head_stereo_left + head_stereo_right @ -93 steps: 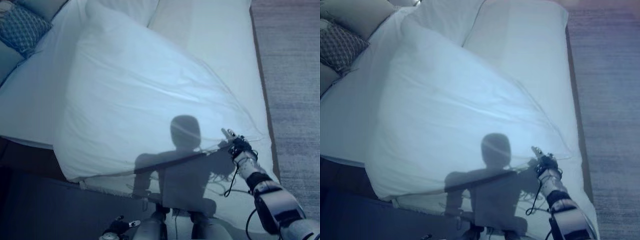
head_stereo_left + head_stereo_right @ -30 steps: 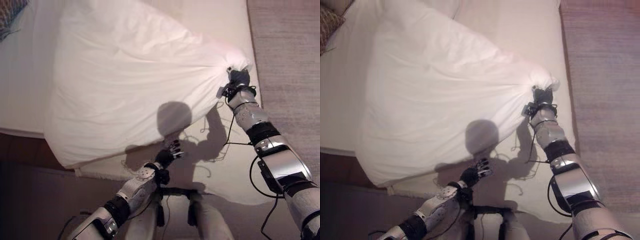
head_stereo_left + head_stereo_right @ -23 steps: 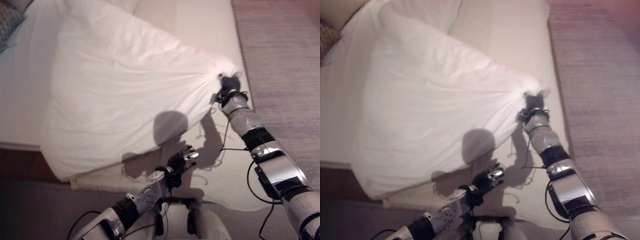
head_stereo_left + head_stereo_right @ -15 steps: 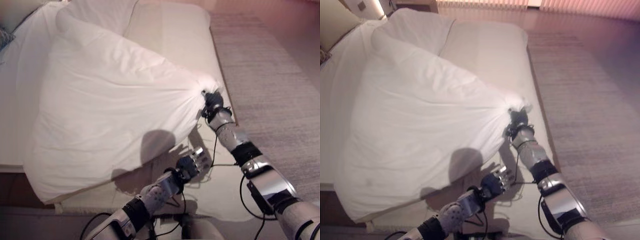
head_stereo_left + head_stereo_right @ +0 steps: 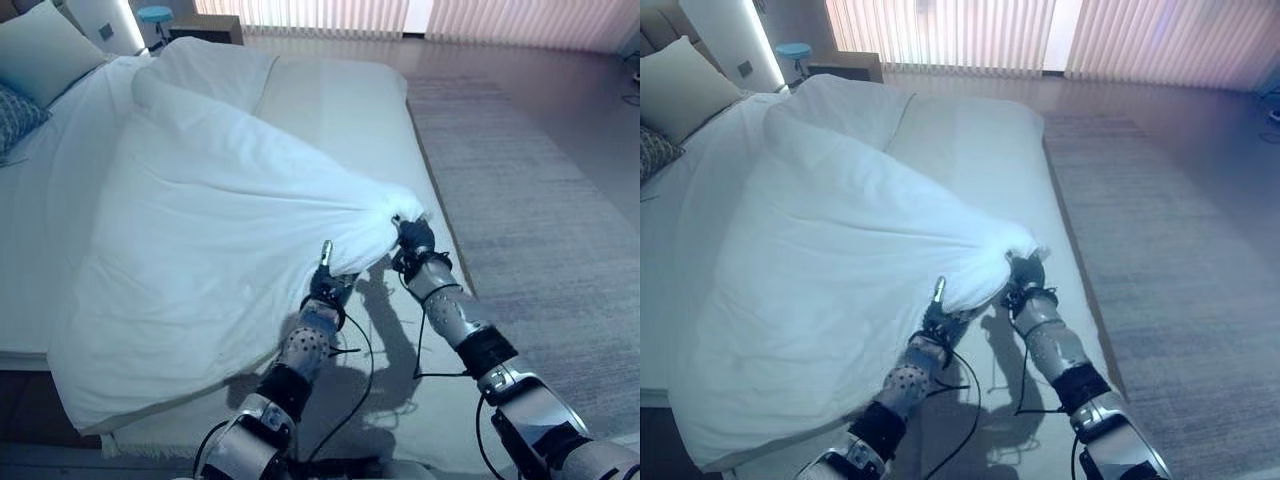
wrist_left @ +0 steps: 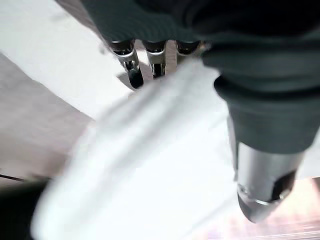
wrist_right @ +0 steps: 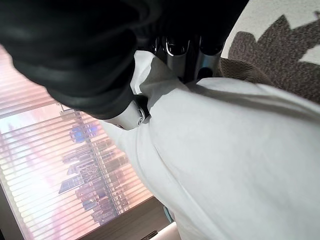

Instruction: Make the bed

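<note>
Spreading the duvet (image 5: 210, 220) is the step in hand, and the robot has a fair start on it. The right hand (image 5: 413, 238) is curled tight round a bunched corner of the duvet near the bed's foot, toward 4 o'clock of the mattress (image 5: 350, 110); its wrist view shows white cloth pinched between thumb and fingers. The left hand (image 5: 325, 283) sits just beside it at the duvet's lower edge, with cloth lying across the palm and the fingers (image 6: 131, 65) reaching past it — they are spread open and have not closed on the fabric. The duvet itself lies skewed over the bed's left half, heaped toward 10 o'clock, its free edge hanging off at 7 o'clock, while the mattress from 12 to 3 o'clock is bare. To do this well the robot would likely need a firm second grip well apart from the first, so the edge can be drawn taut between both hands, then carried toward 3 o'clock — evenly, lest the bunch drag into a twist. Pillows (image 5: 45, 62) wait at 10 o'clock.
</note>
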### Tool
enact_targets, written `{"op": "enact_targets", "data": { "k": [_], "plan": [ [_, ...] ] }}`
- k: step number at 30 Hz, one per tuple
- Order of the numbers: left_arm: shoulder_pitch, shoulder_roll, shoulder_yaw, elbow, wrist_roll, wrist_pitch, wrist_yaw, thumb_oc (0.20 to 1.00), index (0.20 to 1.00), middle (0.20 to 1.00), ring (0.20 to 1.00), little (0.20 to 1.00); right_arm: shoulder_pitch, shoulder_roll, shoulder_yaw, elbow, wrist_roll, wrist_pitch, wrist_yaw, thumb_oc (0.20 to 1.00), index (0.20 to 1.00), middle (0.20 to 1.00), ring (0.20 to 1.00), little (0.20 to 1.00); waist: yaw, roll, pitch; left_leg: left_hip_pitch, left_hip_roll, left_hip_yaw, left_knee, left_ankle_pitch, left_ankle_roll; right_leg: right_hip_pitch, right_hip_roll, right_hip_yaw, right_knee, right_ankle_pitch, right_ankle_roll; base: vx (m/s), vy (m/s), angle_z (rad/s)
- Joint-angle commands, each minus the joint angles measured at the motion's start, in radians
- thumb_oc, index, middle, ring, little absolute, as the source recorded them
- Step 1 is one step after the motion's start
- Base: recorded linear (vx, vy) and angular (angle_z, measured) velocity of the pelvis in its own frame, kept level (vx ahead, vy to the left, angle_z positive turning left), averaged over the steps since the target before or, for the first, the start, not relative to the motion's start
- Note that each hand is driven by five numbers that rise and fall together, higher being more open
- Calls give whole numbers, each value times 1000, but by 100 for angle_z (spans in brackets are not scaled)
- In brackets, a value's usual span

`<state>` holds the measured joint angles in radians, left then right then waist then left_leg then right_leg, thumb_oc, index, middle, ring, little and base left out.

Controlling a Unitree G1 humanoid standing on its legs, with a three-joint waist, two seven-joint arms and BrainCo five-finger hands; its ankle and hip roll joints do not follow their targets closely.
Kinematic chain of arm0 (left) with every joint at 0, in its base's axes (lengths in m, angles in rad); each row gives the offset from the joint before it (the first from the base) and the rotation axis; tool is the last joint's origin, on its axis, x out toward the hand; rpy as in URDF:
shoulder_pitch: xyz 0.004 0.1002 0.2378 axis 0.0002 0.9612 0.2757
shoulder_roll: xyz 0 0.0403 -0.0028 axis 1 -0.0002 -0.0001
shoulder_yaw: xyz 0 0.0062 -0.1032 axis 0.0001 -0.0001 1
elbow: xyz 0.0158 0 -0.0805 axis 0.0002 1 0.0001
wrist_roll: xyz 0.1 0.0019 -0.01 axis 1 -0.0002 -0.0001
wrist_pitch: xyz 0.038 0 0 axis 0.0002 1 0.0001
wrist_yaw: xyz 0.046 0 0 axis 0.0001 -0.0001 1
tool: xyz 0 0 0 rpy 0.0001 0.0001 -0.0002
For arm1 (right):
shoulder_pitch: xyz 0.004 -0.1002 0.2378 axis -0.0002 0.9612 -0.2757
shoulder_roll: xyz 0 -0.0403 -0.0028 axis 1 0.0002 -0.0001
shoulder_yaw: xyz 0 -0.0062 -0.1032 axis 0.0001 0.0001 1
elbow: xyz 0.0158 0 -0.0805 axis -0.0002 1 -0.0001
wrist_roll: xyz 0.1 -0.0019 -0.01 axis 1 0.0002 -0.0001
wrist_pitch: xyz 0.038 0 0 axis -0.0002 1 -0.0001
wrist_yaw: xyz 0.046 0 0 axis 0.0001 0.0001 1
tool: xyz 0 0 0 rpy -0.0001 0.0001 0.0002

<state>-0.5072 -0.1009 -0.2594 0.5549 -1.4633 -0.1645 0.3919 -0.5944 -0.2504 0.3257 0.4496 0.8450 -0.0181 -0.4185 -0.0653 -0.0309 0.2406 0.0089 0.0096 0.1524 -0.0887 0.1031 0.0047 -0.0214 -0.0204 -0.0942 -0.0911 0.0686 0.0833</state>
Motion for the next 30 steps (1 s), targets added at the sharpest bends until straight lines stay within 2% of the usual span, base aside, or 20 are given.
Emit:
{"op": "enact_targets", "data": {
  "k": [1,3,12,21,22,23,24,30],
  "plan": [
    [-86,-8,61,112,104,-106,17,1000,1000,1000,1000,1000,19,-48,-134,-37,-31,-151,-34,200,200,200,200,200,-8,-29,-141,63,-9,15,1,-115,-49,39,-23,-29,10,-3,46,44,-26,6],
    [-84,-13,85,105,98,-130,38,1000,1000,1000,1000,1000,32,-39,-145,-43,-25,-156,-43,200,200,200,200,200,-3,-28,-146,69,-8,13,1,-117,-50,47,-22,-34,9,-7,45,32,-20,7],
    [-78,-23,147,157,116,-144,83,1000,1000,1000,1000,1000,62,-24,-164,-60,-6,-186,-57,200,200,200,200,200,6,-31,-158,84,-6,-8,1,-120,-55,72,-20,-62,18,-25,38,27,-24,8],
    [-35,23,237,146,164,-167,90,1000,1000,1000,1000,1000,137,-9,-201,-72,-30,-197,-63,200,200,200,200,200,20,-31,-176,104,-5,-28,1,-127,-59,98,-17,-85,34,-51,29,27,-29,10],
    [-3,46,250,121,205,-171,85,598,598,598,598,598,174,7,-211,-66,-31,-198,-58,200,200,200,200,200,28,-27,-178,110,-5,-34,1,-127,-59,105,-15,-88,36,-56,27,22,-27,13],
    [12,55,253,109,223,-174,86,448,448,448,448,448,190,14,-217,-68,-31,-199,-57,200,200,200,200,200,30,-27,-181,112,-4,-36,1,-128,-58,108,-15,-89,37,-58,26,28,-34,14],
    [32,68,259,94,251,-176,84,200,200,200,200,200,218,27,-226,-60,-27,-201,-53,200,200,200,200,200,35,-25,-183,114,-5,-39,1,-129,-58,112,-15,-91,39,-63,23,22,-25,10],
    [145,134,275,29,378,-156,52,200,200,200,200,200,359,81,-258,-23,26,-223,-8,200,200,200,200,200,50,-13,-195,128,-7,-70,1,-128,-56,125,-13,-107,73,-95,10,17,-15,9]
  ]
}}
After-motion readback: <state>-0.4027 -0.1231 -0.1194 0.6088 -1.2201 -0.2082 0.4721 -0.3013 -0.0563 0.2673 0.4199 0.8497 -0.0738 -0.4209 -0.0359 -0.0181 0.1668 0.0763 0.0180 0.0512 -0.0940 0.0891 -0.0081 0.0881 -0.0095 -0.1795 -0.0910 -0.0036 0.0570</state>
